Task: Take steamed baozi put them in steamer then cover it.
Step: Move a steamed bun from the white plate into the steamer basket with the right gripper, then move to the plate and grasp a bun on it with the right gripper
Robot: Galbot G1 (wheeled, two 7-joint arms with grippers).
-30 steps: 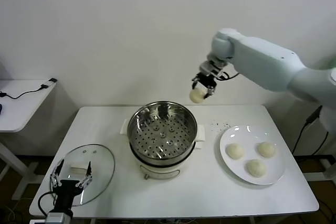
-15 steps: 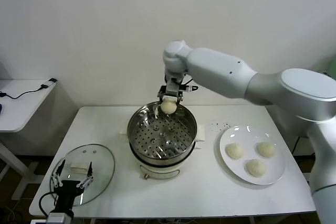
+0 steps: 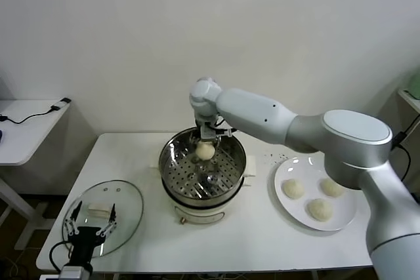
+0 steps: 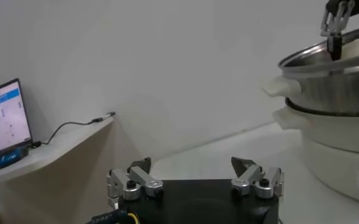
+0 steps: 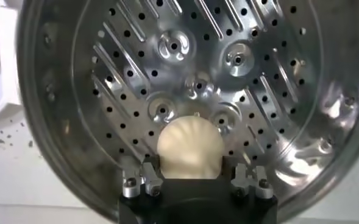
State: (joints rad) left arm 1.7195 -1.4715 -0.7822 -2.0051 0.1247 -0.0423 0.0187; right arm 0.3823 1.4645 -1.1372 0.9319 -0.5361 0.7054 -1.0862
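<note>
My right gripper [image 3: 205, 143] is opening to release one baozi [image 3: 205, 151] inside the steamer [image 3: 203, 168], just above the back of the perforated tray. In the right wrist view the bun [image 5: 190, 148] sits between the fingers over the tray [image 5: 191, 79]. Three baozi [image 3: 293, 189] [image 3: 332, 187] [image 3: 320, 210] lie on the white plate [image 3: 348, 218] at the right. The glass cover [image 3: 125, 211] lies flat at the table's front left. My left gripper [image 3: 88, 229] hovers open over the cover's near edge; it shows open in the left wrist view [image 4: 194, 176].
The steamer stands mid-table on its white base [image 3: 197, 213]. A white side table [image 3: 26, 129] with a cable stands at the far left. Small dark crumbs [image 3: 274, 157] lie behind the plate. The steamer's side shows in the left wrist view [image 4: 331, 91].
My right gripper carried the baozi left from above the plate side, then lowered it into the steamer. The left arm has not moved.
</note>
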